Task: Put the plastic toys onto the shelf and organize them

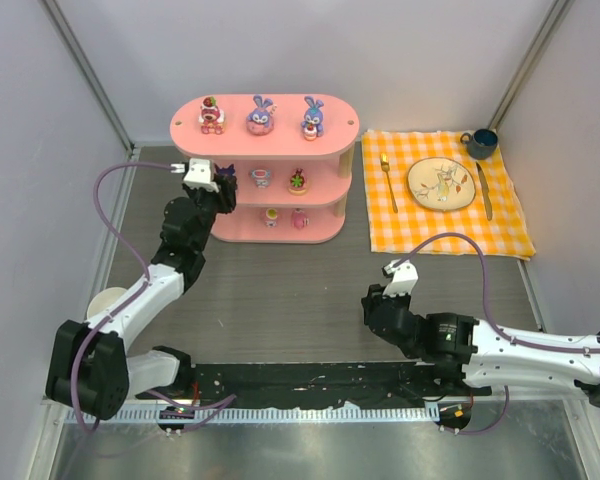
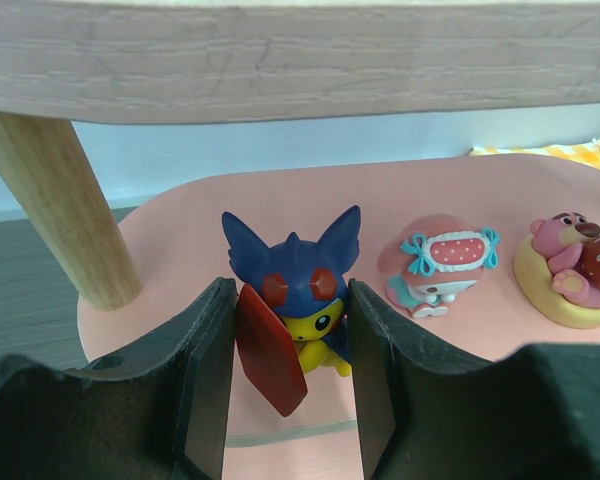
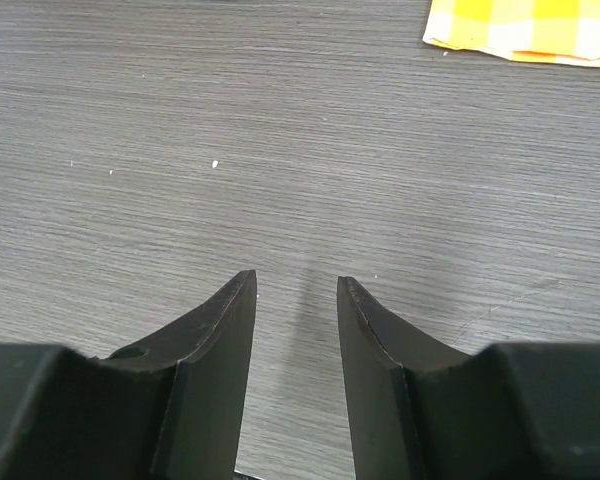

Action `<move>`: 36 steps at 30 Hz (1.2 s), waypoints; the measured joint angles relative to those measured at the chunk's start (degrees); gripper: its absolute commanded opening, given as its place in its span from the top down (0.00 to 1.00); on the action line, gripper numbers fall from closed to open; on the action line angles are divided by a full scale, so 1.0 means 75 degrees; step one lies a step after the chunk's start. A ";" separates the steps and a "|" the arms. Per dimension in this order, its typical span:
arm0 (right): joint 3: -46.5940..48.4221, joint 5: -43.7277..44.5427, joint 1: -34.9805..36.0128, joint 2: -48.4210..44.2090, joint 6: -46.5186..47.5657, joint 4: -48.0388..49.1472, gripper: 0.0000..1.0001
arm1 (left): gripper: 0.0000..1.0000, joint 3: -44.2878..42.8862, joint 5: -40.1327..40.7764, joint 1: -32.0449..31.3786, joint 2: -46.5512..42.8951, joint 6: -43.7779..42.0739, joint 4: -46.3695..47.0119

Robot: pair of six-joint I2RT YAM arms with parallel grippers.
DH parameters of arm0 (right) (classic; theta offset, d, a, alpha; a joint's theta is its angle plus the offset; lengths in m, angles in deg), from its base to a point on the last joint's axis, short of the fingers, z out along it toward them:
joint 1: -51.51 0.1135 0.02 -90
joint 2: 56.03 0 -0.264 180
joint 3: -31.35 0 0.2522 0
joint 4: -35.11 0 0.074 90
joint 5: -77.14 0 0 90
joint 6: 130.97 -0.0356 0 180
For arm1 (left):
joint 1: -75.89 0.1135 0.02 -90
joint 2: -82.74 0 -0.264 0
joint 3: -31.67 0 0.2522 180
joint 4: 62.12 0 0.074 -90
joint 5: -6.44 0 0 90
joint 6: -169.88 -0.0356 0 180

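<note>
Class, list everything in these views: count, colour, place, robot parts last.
shelf: one, pink, three tiers, far centre.
top toys: three, one pink-red, two blue-purple, top board.
middle toys: two, pinkish, middle board.
blue-eared toy: one, blue-red-yellow, gripped at middle board.
bottom toys: two, pinkish, bottom board.
cloth: one, orange checked, right of shelf.
plate, fork, knife: one each, on cloth.
cup: one, blue, cloth's far corner.
left pincer: black, shut on blue-eared toy.
right pincer: black, open, over grey table.

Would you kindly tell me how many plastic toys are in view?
8. Three on the shelf's top board; two on the middle board plus a blue-eared toy in the left gripper; two on the bottom board. Others may be hidden.
</note>
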 measured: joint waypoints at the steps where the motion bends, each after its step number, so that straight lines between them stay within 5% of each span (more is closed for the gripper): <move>1: 0.0000 -0.0015 -0.0009 0.0012 0.0006 0.0006 0.56 | 1.00 0.0017 0.0003 0.0000 0.0055 -0.0038 0.0087; 36: 0.0009 -0.0609 -0.0624 0.0117 0.0402 0.0291 0.54 | 0.99 0.0603 0.0184 0.0003 0.0860 -0.0950 0.1891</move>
